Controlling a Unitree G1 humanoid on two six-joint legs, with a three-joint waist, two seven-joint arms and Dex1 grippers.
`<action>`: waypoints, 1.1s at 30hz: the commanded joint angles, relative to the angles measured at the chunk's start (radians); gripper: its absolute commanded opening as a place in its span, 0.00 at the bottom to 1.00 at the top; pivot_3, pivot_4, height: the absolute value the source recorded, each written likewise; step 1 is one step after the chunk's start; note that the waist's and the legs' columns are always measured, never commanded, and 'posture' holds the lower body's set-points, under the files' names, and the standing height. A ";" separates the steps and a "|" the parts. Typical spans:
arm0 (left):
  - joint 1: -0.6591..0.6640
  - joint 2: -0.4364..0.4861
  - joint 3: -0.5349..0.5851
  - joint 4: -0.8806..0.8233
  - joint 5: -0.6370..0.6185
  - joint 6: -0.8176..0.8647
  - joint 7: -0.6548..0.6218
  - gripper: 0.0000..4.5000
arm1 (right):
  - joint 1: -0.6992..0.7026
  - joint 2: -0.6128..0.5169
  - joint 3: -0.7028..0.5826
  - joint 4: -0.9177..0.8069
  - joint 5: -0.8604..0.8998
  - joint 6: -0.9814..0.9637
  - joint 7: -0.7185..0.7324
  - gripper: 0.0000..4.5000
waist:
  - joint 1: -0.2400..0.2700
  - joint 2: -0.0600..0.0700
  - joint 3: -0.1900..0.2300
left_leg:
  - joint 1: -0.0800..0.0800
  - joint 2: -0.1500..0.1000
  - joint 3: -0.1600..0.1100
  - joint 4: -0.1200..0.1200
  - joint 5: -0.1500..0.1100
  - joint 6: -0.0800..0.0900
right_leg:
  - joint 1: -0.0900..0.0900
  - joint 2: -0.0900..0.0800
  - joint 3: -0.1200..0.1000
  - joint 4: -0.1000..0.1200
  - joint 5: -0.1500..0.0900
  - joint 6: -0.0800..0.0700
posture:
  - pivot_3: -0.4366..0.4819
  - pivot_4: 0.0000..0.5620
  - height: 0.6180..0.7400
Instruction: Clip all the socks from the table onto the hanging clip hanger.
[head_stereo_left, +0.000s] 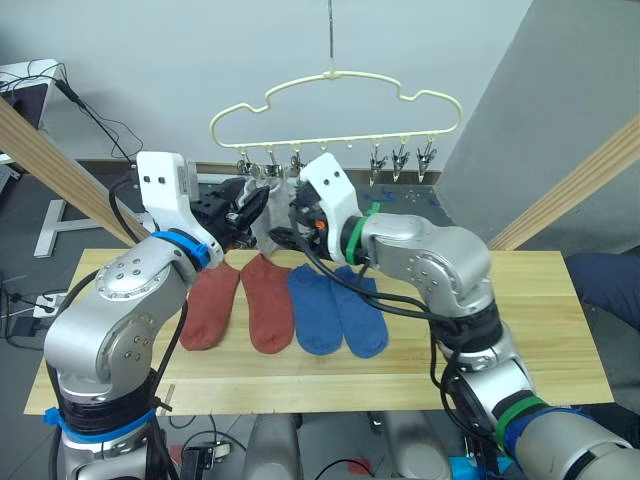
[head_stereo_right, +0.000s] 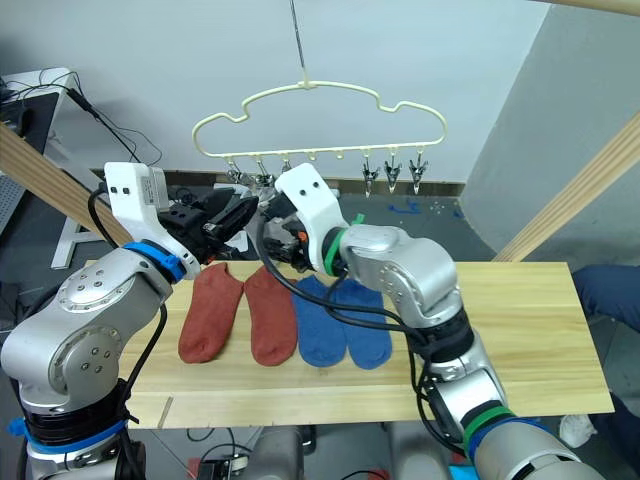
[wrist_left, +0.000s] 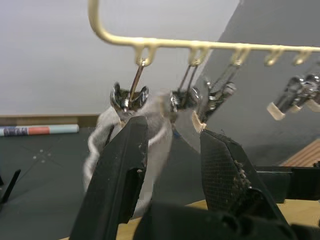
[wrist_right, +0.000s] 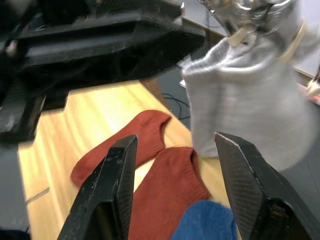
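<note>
Under the hanger (head_stereo_left: 335, 105), both parted grippers (wrist_left: 170, 145) flank a grey sock (wrist_right: 250, 95).

Two rust-red socks (head_stereo_left: 240, 304) lie flat, side by side, on the light wooden worktop (head_stereo_left: 520, 330), cuffs toward the far edge. Just beside them on the right lie two blue socks (head_stereo_left: 338, 310), likewise flat and parallel, touching each other. A light grey sock (wrist_right: 240, 105) hangs limp from the metal clips of the cream clip hanger (head_stereo_left: 335, 110) above the worktop's far edge.
</note>
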 joint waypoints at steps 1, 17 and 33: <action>0.038 0.027 0.058 -0.072 -0.019 -0.051 -0.043 0.44 | 0.045 -0.093 -0.073 -0.154 0.083 0.002 0.084 0.56 | 0.002 0.000 0.000 | 0.000 0.000 0.000 0.000 0.000 0.000 | 0.000 0.000 0.000 0.000 0.000 0.000 | 0.38 0.55 1.00; 0.151 0.057 0.057 -0.103 -0.004 -0.194 -0.117 0.44 | 0.177 -0.401 -0.420 -0.308 0.458 -0.043 0.320 0.56 | -0.001 -0.003 -0.005 | 0.001 0.000 0.000 0.001 0.002 -0.002 | 0.000 0.001 0.001 0.003 0.000 0.000 | 0.34 0.45 1.00; 0.211 -0.039 -0.079 -0.087 0.106 -0.340 -0.071 0.44 | 0.227 -0.597 -0.497 -0.318 0.735 -0.090 0.287 0.99 | -0.007 -0.004 -0.021 | 0.001 0.000 0.000 0.015 0.002 0.000 | 0.005 0.002 0.002 0.005 0.001 0.001 | 0.28 0.47 1.00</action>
